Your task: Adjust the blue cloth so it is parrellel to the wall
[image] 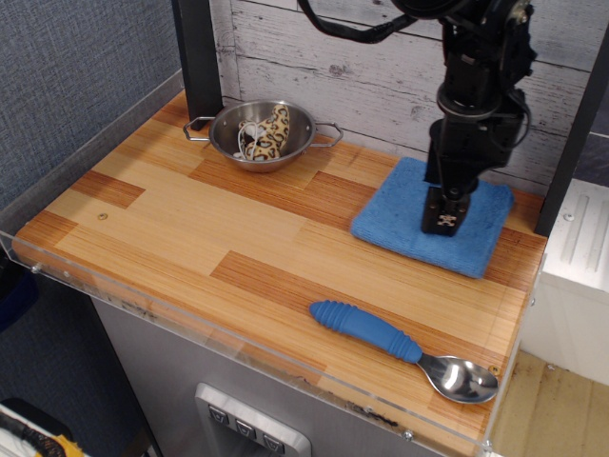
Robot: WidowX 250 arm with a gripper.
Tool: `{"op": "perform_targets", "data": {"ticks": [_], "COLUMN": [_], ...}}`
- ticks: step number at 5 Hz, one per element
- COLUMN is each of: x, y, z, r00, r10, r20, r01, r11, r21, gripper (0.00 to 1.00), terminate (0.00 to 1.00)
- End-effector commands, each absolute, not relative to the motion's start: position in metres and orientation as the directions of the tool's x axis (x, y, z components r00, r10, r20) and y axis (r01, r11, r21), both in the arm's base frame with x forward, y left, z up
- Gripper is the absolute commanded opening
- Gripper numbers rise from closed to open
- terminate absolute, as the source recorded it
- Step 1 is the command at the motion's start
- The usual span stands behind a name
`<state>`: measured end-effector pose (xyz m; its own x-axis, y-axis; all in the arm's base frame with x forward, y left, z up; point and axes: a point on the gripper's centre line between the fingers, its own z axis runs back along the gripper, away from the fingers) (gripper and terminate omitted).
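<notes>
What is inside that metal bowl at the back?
The metal bowl holds a spotted tan-and-dark object with something pale beside it. What they are is unclear, and they hide part of the bowl's bottom.

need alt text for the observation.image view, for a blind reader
A black robot hand presses down on a blue cloth at the right rear of a wooden table, near the plank wall. A steel bowl sits rear left, a blue-handled spoon at the front.

My gripper (pixel 445 221) rests on the cloth (pixel 400 221) before the wall (pixel 381 67); bowl (pixel 263 133) left, spoon (pixel 404 349) in front.
</notes>
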<state>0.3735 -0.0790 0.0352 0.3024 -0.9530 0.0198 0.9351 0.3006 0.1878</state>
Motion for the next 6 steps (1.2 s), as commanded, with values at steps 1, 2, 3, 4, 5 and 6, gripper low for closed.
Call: {"op": "perform_targets", "data": {"ticks": [1, 2, 3, 4, 5, 6], "x": [0.376, 0.372, 0.368, 0.368, 0.368, 0.368], "y": [-0.074, -0.075, -0.078, -0.078, -0.078, -0.078], "z": [0.100, 0.117, 0.137, 0.137, 0.137, 0.137], "r00": [0.337, 0.347, 0.341, 0.341, 0.341, 0.341], "r10": [-0.940, -0.935, -0.934, -0.934, -0.934, -0.934], "r20": [0.057, 0.073, 0.109, 0.109, 0.109, 0.109], "r01": [0.899, 0.887, 0.872, 0.872, 0.872, 0.872], "r11": [0.339, 0.353, 0.358, 0.358, 0.358, 0.358], "r21": [0.279, 0.298, 0.334, 0.334, 0.334, 0.334], "gripper": [1.00, 1.00, 1.00, 1.00, 1.00, 1.00], "terminate": [0.00, 0.00, 0.00, 0.00, 0.00, 1.00]}}
